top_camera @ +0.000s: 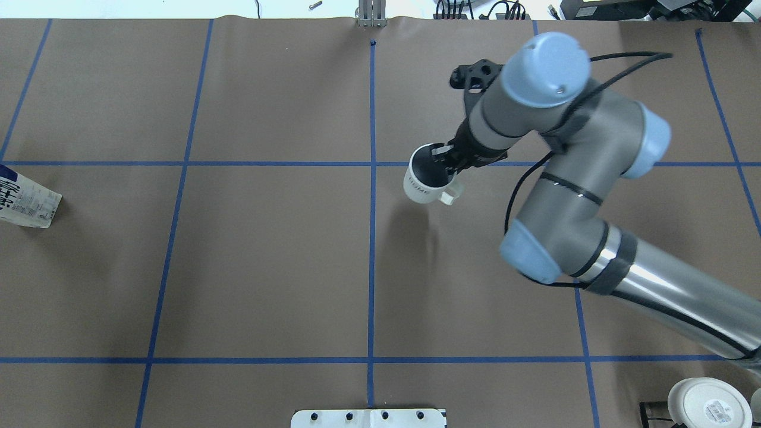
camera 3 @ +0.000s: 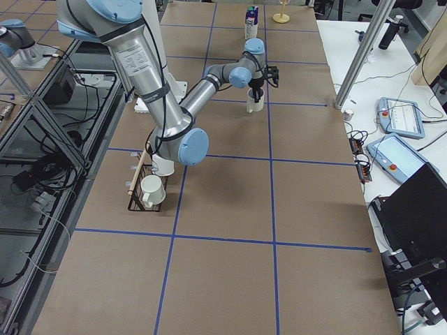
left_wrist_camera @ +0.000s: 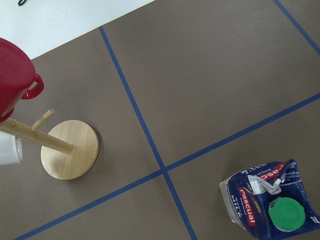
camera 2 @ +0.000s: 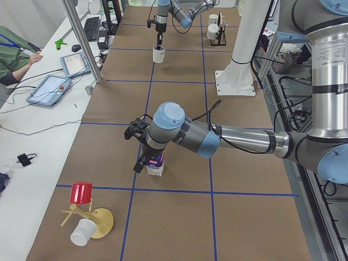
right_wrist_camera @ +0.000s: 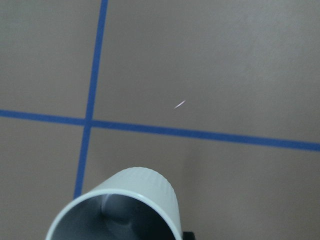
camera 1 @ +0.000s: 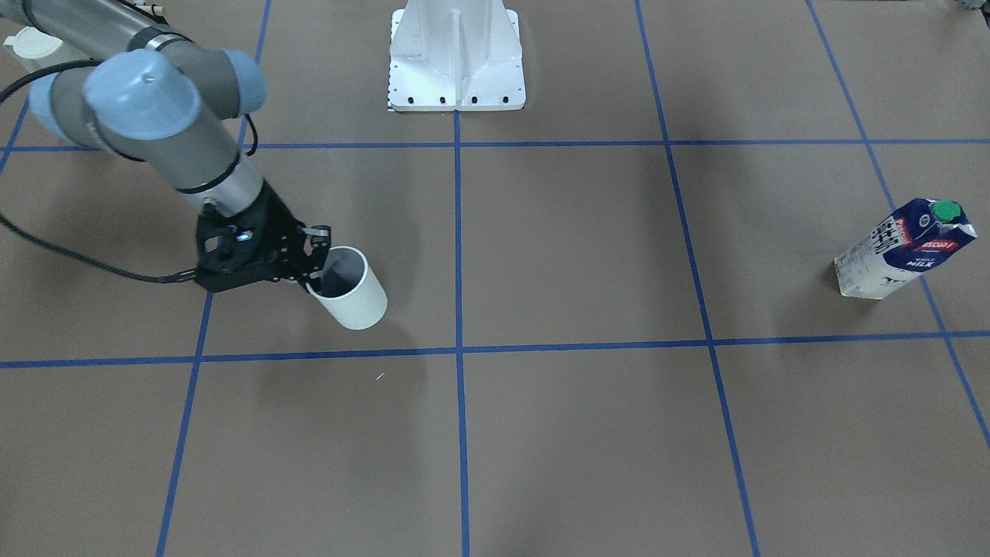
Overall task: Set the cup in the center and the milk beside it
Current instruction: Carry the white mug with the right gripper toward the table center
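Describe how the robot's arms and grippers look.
Both arms, right arm and left arm, are silver-grey tubes with pale blue joint caps. A black cable loops along the right arm. The right gripper and left gripper are black. A blue light glows on the right one.

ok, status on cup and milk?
Right gripper shut on cup rim, short of center. Left gripper by milk, open. Nothing seen in the way.

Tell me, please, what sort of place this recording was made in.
Probably a robotics lab: the right arm and left arm reach over a table gridded with blue tape, with operator tablets on a side bench.
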